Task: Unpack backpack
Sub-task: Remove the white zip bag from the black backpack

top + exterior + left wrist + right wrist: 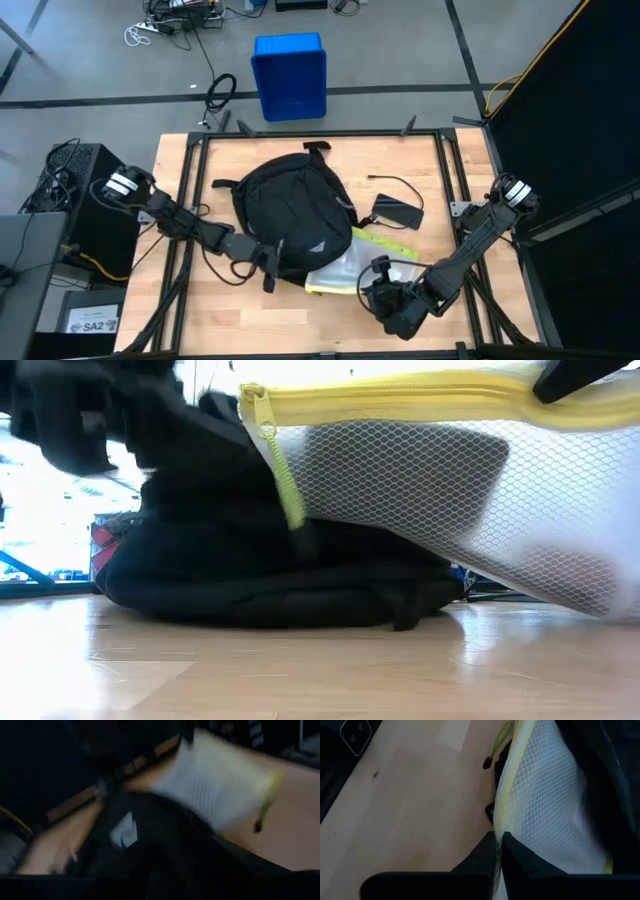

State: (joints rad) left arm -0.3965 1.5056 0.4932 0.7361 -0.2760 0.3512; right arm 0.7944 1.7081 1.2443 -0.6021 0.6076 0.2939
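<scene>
High view, near edge of the wooden table outward. Right gripper, at about five o'clock from the table's centre: fingers pressed together, pinching the yellow-trimmed edge of a white mesh pouch; the right wrist view shows the same fingers closed on the pouch's rim. White mesh pouch: yellow zipper band along one side, held up off the wood by the right gripper and touching the backpack's near right edge; in the low view it hangs tilted off the table, zipper pull dangling, a dim shape showing through the mesh that cannot be identified. Left gripper, at about seven o'clock: jaws part-way apart at the backpack's near left edge, a strap running beside them; whether they clamp fabric cannot be told. Backpack: black, rounded, lying flat at the table's centre, small white logo toward its near side; contents not visible. Black flat device with a thin cable, just beside the backpack at three o'clock, apart from the pouch. Beyond the table's far edge, at twelve o'clock on the floor: blue plastic bin, interior not clear.
</scene>
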